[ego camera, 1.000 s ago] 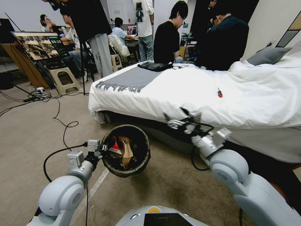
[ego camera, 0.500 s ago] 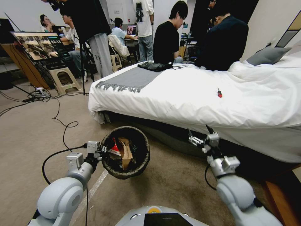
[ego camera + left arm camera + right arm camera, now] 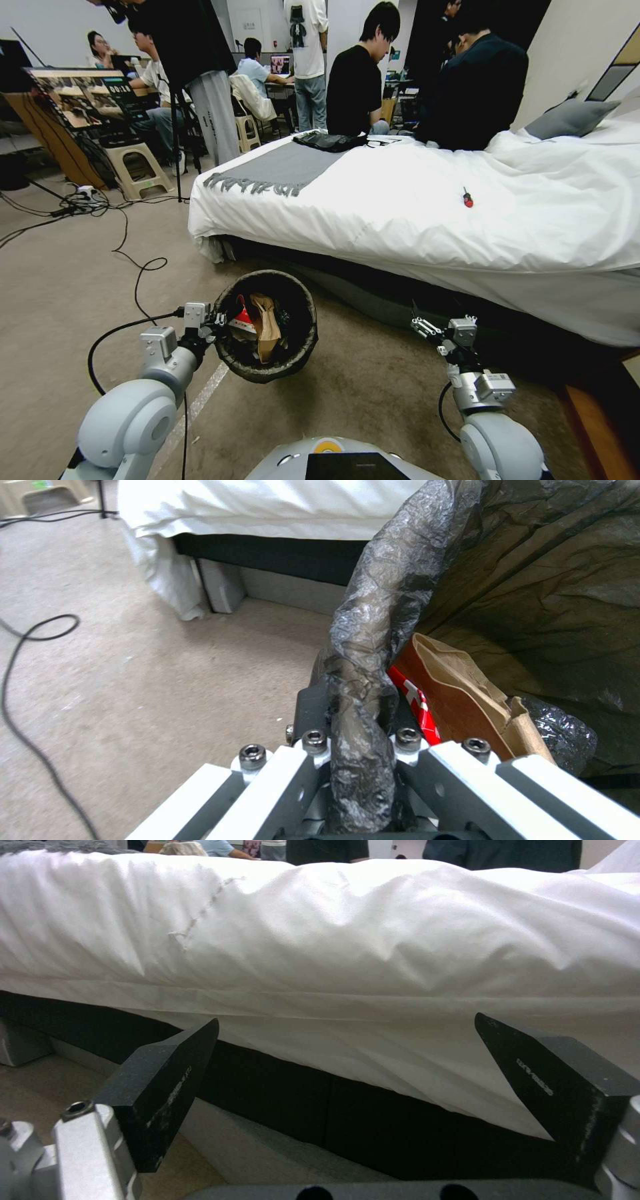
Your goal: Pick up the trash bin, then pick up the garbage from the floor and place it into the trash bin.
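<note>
Gripping the trash bin [image 3: 267, 370] rim, left tool [image 3: 353, 715], right tool [image 3: 347, 1080] spread wide, facing bed [image 3: 347, 940].

The left gripper [image 3: 217, 320] was extended forward at the robot's left, its jaws clamped. The right gripper [image 3: 420, 320] was held low at the right, jaws spread wide.

Trash bin [image 3: 267, 363] on robot's left, before bed [image 3: 427, 207].
</note>
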Controlling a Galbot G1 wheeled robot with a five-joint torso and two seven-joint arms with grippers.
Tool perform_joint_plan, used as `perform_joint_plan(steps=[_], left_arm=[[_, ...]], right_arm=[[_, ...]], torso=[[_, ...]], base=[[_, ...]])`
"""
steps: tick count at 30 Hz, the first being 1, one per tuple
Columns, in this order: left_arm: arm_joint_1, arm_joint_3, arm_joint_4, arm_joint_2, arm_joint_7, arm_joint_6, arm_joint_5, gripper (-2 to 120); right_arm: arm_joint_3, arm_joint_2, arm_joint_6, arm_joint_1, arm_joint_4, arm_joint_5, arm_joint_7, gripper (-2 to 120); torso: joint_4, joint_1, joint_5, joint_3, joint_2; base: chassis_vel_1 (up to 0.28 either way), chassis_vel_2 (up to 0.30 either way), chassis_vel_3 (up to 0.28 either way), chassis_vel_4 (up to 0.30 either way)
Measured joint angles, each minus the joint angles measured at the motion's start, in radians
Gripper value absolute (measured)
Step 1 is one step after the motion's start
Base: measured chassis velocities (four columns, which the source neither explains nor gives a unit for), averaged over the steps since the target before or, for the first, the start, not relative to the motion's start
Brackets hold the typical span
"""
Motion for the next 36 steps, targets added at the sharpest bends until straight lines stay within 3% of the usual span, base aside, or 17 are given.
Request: perform_joint_plan(steps=[36], left_arm=[[0.018,-0.039,-0.018,-0.006,-0.001,0.0,-0.017,1]], right_arm=[[-0.041,-0.018,-0.035,0.019,-0.018,0.012,0.009,100]], torso=[[0.0001,0.0,0.0,0.0,0.0]], base=[[0.088,0.09,0.091,0.091]])
